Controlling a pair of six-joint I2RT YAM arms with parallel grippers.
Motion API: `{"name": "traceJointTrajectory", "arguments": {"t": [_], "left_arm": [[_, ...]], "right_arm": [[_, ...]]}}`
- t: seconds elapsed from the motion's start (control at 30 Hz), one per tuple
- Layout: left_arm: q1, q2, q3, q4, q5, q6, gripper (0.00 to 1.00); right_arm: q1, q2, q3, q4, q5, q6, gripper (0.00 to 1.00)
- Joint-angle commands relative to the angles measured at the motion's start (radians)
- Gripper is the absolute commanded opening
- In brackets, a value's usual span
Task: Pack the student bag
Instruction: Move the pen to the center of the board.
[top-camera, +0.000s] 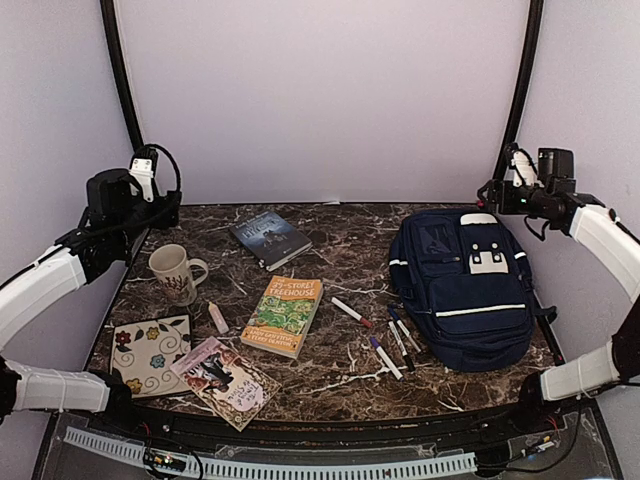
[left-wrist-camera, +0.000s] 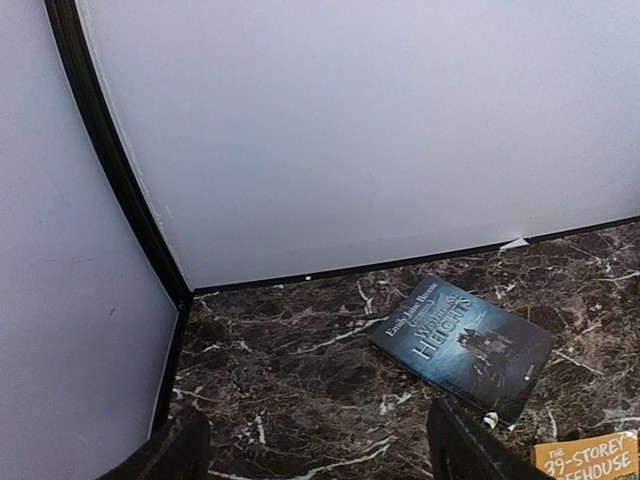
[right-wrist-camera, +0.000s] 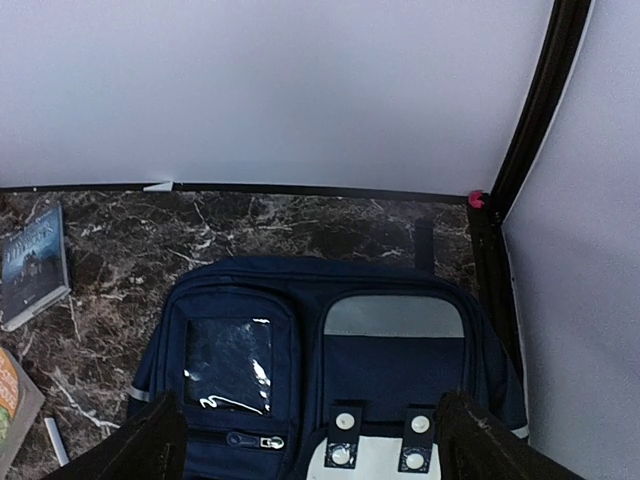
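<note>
The student bag (top-camera: 465, 290), a navy backpack with thin white stripes and a white studded patch, lies flat with its front up at the table's right side. My right gripper (top-camera: 492, 194) hovers high over the bag's far end. In the right wrist view it (right-wrist-camera: 310, 445) stands open above the bag's front pockets (right-wrist-camera: 330, 370), with nothing between its fingers (right-wrist-camera: 490, 440). My left gripper (top-camera: 160, 212) hangs raised over the far left corner. In the left wrist view it (left-wrist-camera: 315, 455) is open over bare marble, near a dark-blue book (left-wrist-camera: 462, 343).
On the table lie a dark book (top-camera: 268, 238), an orange book (top-camera: 284, 315), a pink book (top-camera: 225, 380), a floral tile (top-camera: 150, 352), a mug (top-camera: 175, 272), an eraser (top-camera: 217, 317) and several markers (top-camera: 385, 357) left of the bag. White walls close in on three sides.
</note>
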Motion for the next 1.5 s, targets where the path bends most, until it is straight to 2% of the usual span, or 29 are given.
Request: {"name": "traceJointTrajectory", "arguments": {"t": [0.0,0.2,0.37,0.6,0.8,1.0,1.27,1.37,1.47], "left_arm": [[-0.01,-0.024,0.04,-0.034,0.155,-0.074,0.79],[-0.109,0.027,0.102,-0.076,0.287,-0.158,0.84],[-0.28,0.117,0.168,-0.098,0.317,-0.179,0.86],[-0.539,0.297,0.232,-0.094,0.336,-0.224,0.86],[-0.691,0.473,0.29,-0.111,0.357,-0.268,0.85],[-0.756,0.658,0.376,-0.137,0.423,-0.296,0.82],[-0.799,0.865,0.51,-0.172,0.407,-0.253,0.81],[-0.801,0.918,0.529,-0.107,0.407,-0.239,0.77],[-0.801,0.975,0.568,-0.048,0.426,-0.228,0.66]], "right_arm": [[-0.013,-0.047,-0.051,0.013,0.049,-0.054,0.9],[-0.022,-0.06,-0.089,-0.089,-0.032,-0.237,0.98],[-0.027,-0.054,-0.068,-0.226,-0.077,-0.367,0.99],[-0.059,-0.009,-0.032,-0.414,-0.023,-0.49,1.0],[-0.107,0.003,-0.046,-0.512,0.045,-0.545,1.0],[-0.21,0.064,-0.026,-0.602,0.076,-0.595,1.0],[-0.286,0.077,-0.091,-0.607,0.189,-0.676,1.0],[-0.304,0.083,-0.108,-0.602,0.186,-0.69,1.0],[-0.305,0.096,-0.113,-0.606,0.171,-0.687,0.99]]}}
